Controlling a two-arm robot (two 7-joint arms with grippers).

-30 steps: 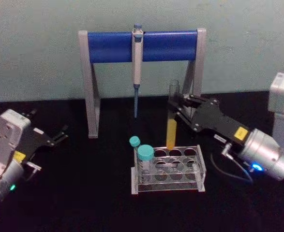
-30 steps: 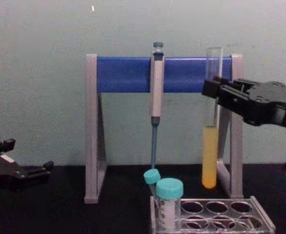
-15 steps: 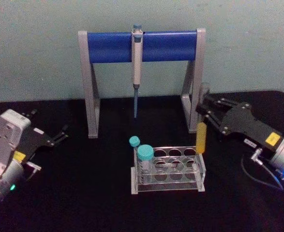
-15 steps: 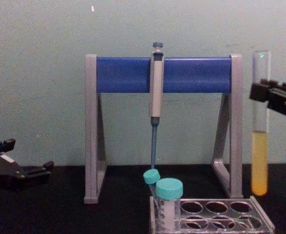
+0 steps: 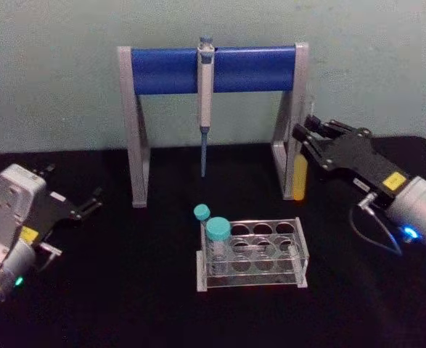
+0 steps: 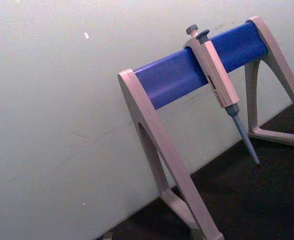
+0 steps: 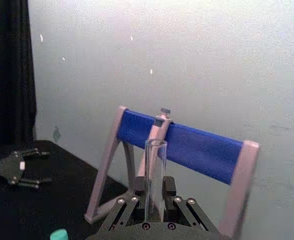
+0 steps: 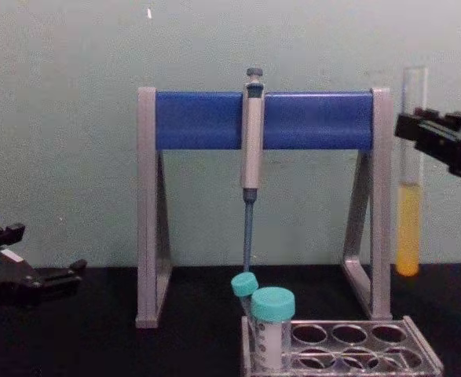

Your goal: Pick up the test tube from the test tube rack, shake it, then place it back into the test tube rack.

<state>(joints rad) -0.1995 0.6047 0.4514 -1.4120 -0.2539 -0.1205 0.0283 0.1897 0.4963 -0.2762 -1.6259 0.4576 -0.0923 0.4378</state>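
While the right gripper (image 5: 304, 136) pinches the test tube (image 5: 299, 177) by its clear upper part, the tube hangs upright, yellow liquid lowest, beside the right leg of the pipette stand (image 5: 162, 69), behind and right of the test tube rack (image 5: 250, 280). Returning it likely means coming nearer and leftward, then down. The left gripper (image 5: 88, 204) rests spread at far left.

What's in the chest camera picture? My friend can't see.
The right tool holds the test tube, yellow liquid inside, upright beside the pipette stand. The test tube rack sits lower down; the left tool lies open, far left.
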